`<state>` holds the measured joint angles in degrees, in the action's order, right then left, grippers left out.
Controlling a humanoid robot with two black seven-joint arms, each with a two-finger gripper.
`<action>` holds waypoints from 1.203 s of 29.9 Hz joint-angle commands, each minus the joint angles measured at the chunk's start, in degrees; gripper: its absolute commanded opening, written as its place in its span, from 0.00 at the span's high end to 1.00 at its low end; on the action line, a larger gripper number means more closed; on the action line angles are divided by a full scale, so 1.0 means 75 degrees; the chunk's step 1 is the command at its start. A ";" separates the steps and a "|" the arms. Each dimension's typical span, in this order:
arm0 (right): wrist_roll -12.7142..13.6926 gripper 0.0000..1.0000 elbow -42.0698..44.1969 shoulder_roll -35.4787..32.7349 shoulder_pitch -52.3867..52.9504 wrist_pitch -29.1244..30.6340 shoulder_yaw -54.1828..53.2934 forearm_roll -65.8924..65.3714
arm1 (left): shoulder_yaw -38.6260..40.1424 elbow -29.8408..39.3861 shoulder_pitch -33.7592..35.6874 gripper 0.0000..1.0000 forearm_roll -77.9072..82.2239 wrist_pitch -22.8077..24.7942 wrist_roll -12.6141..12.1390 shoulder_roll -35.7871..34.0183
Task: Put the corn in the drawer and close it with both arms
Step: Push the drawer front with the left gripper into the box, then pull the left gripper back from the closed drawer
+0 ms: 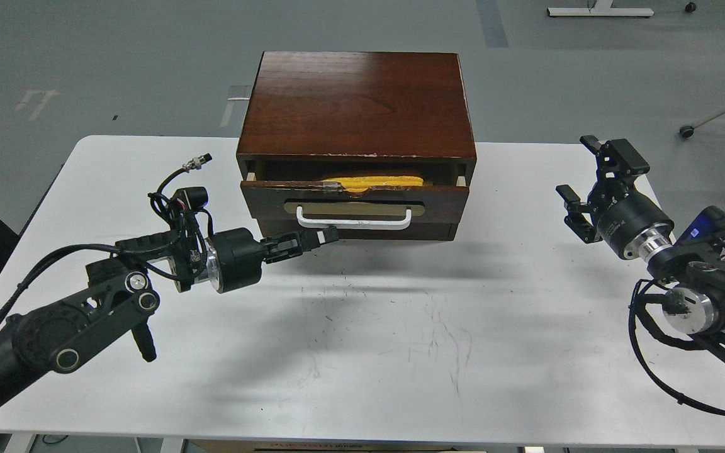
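Note:
The corn (376, 183) lies inside the drawer (355, 196), only its yellow top showing over the drawer front. The drawer of the dark red-brown box (356, 104) stands a little way out, its white bar handle (354, 219) facing me. My left gripper (328, 236) points right with its fingers together, its tip just below the handle's left end, in front of the lower panel. My right gripper (579, 182) is open and empty, held above the table well to the right of the box.
The white table (362, 340) bears only the box. Its front edge lies near the bottom of the view. Grey floor lies behind, with chair wheels (686, 131) at the far right.

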<state>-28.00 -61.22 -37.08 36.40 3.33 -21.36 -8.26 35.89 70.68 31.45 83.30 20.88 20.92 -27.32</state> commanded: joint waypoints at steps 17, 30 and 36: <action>0.0000 0.01 -0.0005 -0.0059 -0.0107 -0.0034 -0.0023 0.0000 | -0.0004 -0.0412 0.0213 1.00 -0.0490 -0.0369 -0.0023 0.0080; 0.0000 0.01 -0.0005 -0.0059 -0.0107 -0.0058 -0.0023 0.0000 | -0.0004 -0.0506 0.0224 1.00 -0.0654 -0.0557 -0.0199 0.0127; 0.0000 0.01 -0.0005 -0.0059 -0.0142 -0.0058 -0.0023 0.0000 | -0.0016 -0.0518 0.0224 1.00 -0.0654 -0.0639 -0.0211 0.0116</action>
<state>-28.00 -61.26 -37.53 35.37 2.90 -21.54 -8.26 35.80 66.88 33.13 78.40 16.47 19.43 -26.38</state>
